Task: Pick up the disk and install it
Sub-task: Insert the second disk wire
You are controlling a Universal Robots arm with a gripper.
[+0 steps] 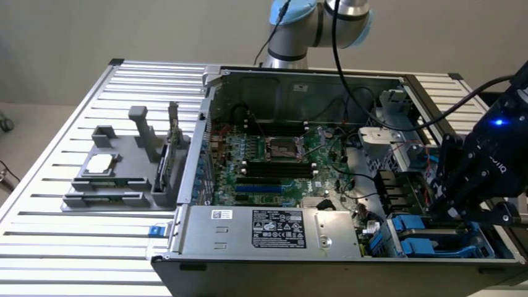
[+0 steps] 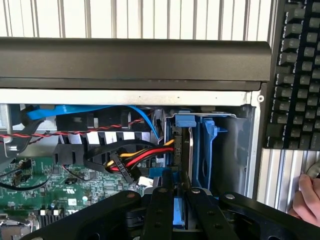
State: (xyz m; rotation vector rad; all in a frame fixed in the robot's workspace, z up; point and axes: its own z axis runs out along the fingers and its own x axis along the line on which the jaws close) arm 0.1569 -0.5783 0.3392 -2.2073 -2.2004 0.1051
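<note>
The disk (image 2: pixel 191 150) stands on edge in the drive bay at the open computer case's corner, a grey metal slab framed by its blue carrier bracket. My gripper (image 2: pixel 178 202) sits right over it. The black fingers (image 2: pixel 161 210) press on either side of the blue bracket's near end, shut on it. In the exterior view my gripper (image 1: pixel 456 213) hangs low inside the case on the exterior view's right, above the blue carriers (image 1: pixel 417 242) in the bay. The disk's lower part is hidden in the bay.
A bundle of red, yellow and black cables (image 2: pixel 132 161) runs beside the bay. The motherboard (image 1: pixel 272 161) and silver power supply box (image 1: pixel 272 229) fill the case. A grey parts fixture (image 1: pixel 115 176) stands outside. A keyboard (image 2: pixel 295 75) and a person's hand (image 2: pixel 306 200) lie beyond the case wall.
</note>
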